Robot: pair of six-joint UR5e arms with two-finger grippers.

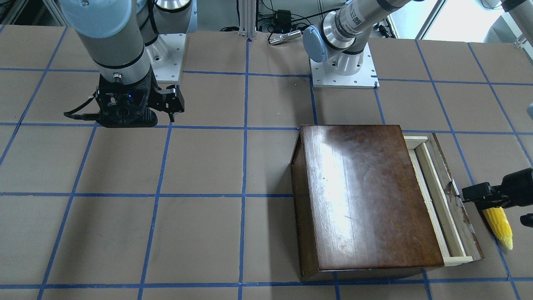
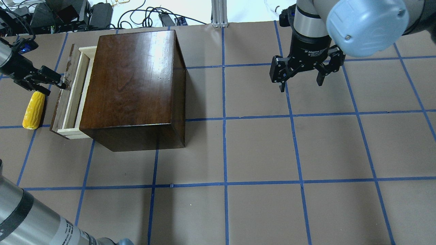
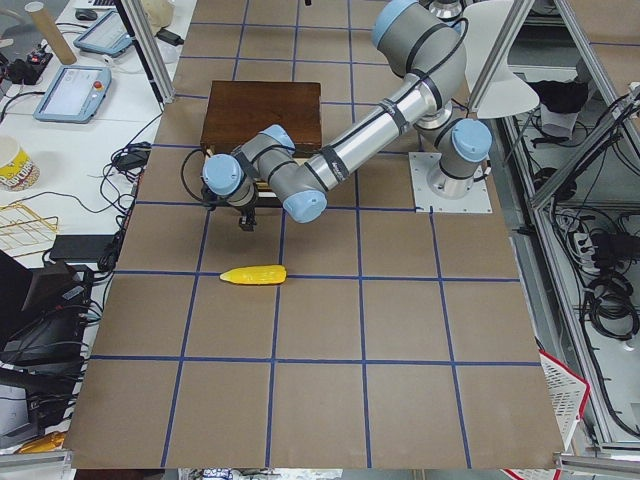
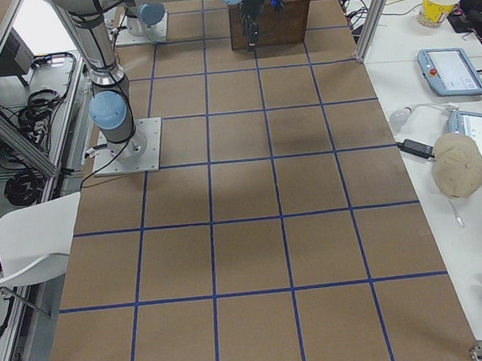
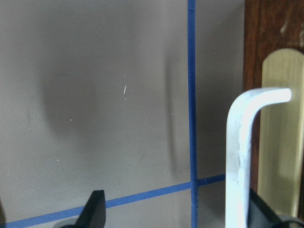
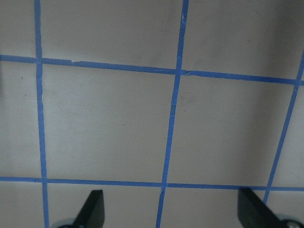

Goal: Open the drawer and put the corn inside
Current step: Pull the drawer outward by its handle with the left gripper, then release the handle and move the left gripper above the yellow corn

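While the drawer [image 2: 62, 105] is only partly out of the cabinet [image 2: 133, 81], the left gripper [image 2: 58, 81] sits at its front, fingers apart, the handle [image 5: 240, 142] between them, close to 1 finger. Call for 1 steady pull, straight away from the cabinet, no twist! Careful: the corn [image 2: 33, 110] lies just beyond the drawer front, likely in the path. The right gripper [image 2: 300, 85], well off the cabinet's other side, hangs spread and empty.
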